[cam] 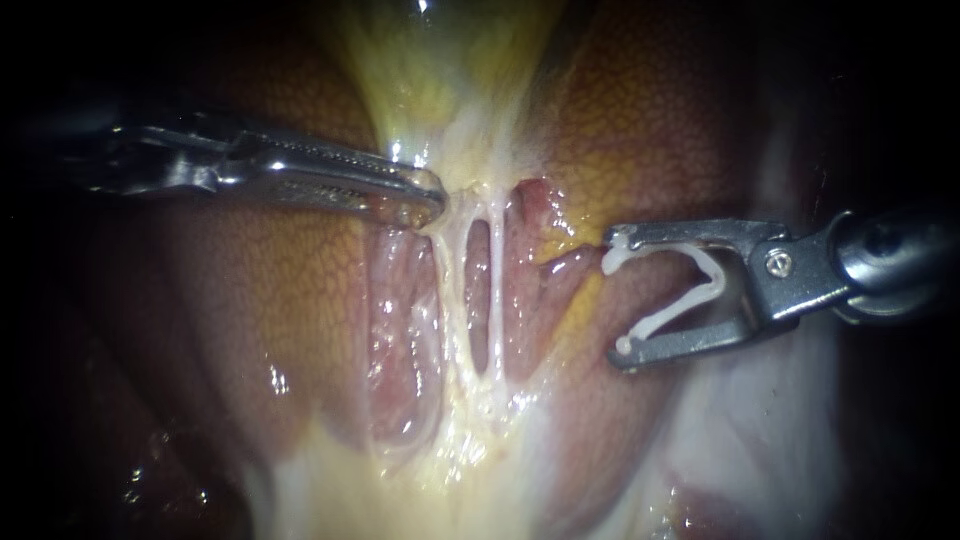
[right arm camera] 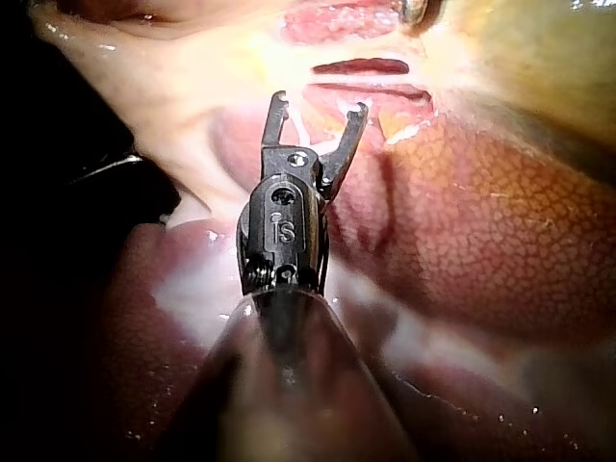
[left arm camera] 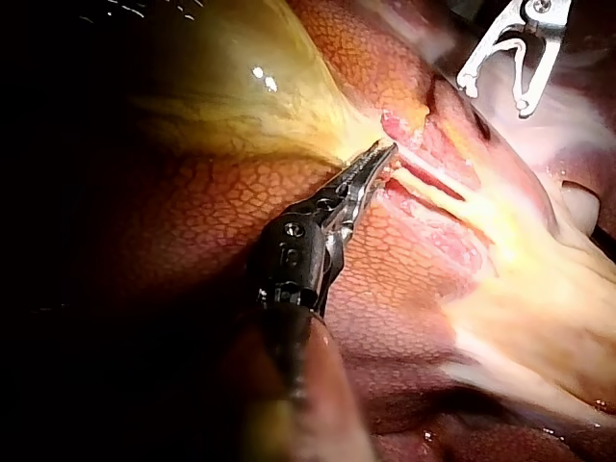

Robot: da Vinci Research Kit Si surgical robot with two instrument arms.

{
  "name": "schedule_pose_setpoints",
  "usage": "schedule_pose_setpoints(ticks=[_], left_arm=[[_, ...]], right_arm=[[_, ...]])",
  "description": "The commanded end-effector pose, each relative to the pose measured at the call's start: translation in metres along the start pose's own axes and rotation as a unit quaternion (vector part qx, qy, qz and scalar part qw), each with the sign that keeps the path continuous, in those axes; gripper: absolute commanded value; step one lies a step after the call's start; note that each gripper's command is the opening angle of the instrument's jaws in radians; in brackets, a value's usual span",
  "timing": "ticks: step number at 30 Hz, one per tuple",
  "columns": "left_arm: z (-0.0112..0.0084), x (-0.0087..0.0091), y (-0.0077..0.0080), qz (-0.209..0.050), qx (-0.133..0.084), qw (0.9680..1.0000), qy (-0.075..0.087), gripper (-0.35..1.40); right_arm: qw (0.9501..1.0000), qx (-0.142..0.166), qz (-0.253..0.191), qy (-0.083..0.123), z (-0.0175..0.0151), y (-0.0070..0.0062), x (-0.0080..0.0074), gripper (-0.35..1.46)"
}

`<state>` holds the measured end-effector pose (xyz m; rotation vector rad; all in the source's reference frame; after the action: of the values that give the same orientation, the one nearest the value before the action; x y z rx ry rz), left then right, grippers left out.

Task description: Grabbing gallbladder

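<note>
Left hand (cam: pixel 425 195) pinches gallbladder (cam: pixel 440 90) at its narrow end; right hand (cam: pixel 618 295), wide apart, holds clip (cam: pixel 665 318).

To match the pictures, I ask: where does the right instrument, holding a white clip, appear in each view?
Endoscope: right instrument enters from the right, white clip in its jaws, beside the two tubes.
Left wrist: right instrument beyond the tubes, ahead of the left instrument.
Right wrist: right instrument aims at the tubes.
Shared landmark: the two tubes.
</note>
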<state>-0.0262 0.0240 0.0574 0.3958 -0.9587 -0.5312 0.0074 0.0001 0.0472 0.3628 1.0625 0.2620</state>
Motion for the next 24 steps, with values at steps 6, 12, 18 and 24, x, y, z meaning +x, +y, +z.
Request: schedule_pose_setpoints(ticks=[6,12,18,24], left_arm=[[-0.0023,-0.0018,0.0004,-0.005,-0.007,1.0,-0.004,-0.35],[-0.0052,-0.0035,0.0013,-0.012,-0.019,0.9996,-0.016,-0.35],[-0.0071,-0.0044,0.0018,-0.017,-0.026,0.9993,-0.023,-0.35],[-0.0073,-0.0043,0.0019,-0.017,-0.026,0.9992,-0.023,-0.35]], right_arm=[[1.0,0.0,0.0,0.0,0.0,0.0,0.0,0.57],[1.0,0.0,0.0,0.0,0.0,0.0,0.0,0.57],[1.0,0.0,0.0,0.0,0.0,0.0,0.0,0.57],[1.0,0.0,0.0,0.0,0.0,0.0001,0.0,0.57]])
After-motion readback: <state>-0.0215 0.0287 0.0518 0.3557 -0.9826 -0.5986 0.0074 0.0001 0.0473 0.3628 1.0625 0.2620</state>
